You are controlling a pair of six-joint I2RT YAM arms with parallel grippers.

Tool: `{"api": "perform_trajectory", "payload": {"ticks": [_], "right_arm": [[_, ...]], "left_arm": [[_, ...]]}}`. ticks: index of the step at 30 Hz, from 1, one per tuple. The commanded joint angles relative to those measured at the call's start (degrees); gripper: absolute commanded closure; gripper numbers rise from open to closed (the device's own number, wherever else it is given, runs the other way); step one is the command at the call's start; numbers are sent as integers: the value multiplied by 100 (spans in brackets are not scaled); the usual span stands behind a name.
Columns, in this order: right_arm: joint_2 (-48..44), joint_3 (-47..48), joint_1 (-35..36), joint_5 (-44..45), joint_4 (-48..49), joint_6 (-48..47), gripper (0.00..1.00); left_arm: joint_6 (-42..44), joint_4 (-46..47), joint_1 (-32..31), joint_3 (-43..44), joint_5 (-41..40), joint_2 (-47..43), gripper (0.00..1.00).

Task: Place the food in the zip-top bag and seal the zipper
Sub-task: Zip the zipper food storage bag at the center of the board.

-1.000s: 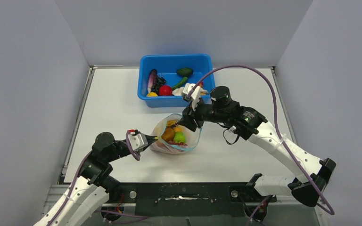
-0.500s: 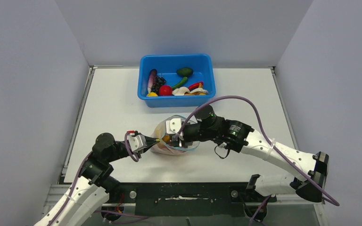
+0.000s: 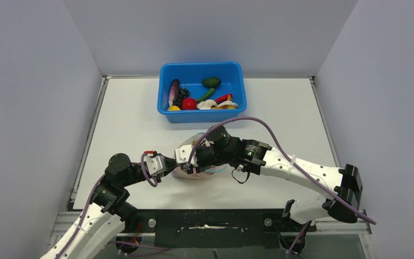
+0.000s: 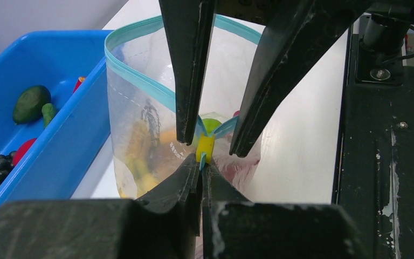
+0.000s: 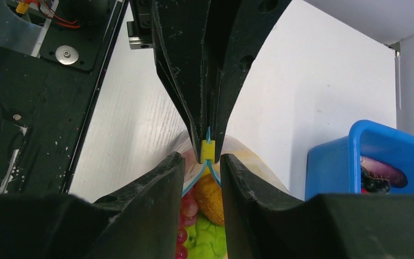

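Observation:
The clear zip-top bag stands on the table with its mouth spread wide, and the teal zipper curves round its rim. My left gripper is shut on the zipper's near end, just behind a small yellow slider. My right gripper is open, with its fingers on either side of the slider and apart from it. Food lies inside the bag: an orange piece, red grapes and a green piece. From above, the right gripper covers most of the bag.
A rigid blue tub stands behind the bag and holds several more toy fruits and vegetables. It is close beside the bag in the left wrist view. A black frame runs along the table's near edge.
My right arm has swung from the tub's front edge down and left to the bag's end at the left gripper. Its jaws have narrowed. The left gripper has kept its hold.

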Motion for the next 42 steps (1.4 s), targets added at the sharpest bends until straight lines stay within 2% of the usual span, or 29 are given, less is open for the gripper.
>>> {"api": "perform_trajectory", "payload": {"ticks": [1, 6, 15, 16, 19, 21, 42], "right_arm": [[34, 288, 82, 76, 449, -128, 70], [68, 270, 105, 109, 494, -137, 77], [134, 253, 142, 238, 550, -145, 79], [138, 246, 141, 242, 557, -146, 81], [135, 226, 150, 246, 575, -171, 95], [100, 210, 146, 312, 577, -172, 100], [-450, -223, -204, 947, 130, -153, 100]], "left_arm": [[-17, 421, 35, 33, 263, -69, 100], [-14, 413, 35, 33, 254, -69, 100], [-34, 430, 35, 33, 270, -42, 100], [-35, 430, 40, 33, 282, -35, 100], [-30, 422, 36, 33, 284, -25, 100], [-24, 408, 35, 33, 285, -33, 100], [134, 307, 40, 104, 276, -227, 100]]}}
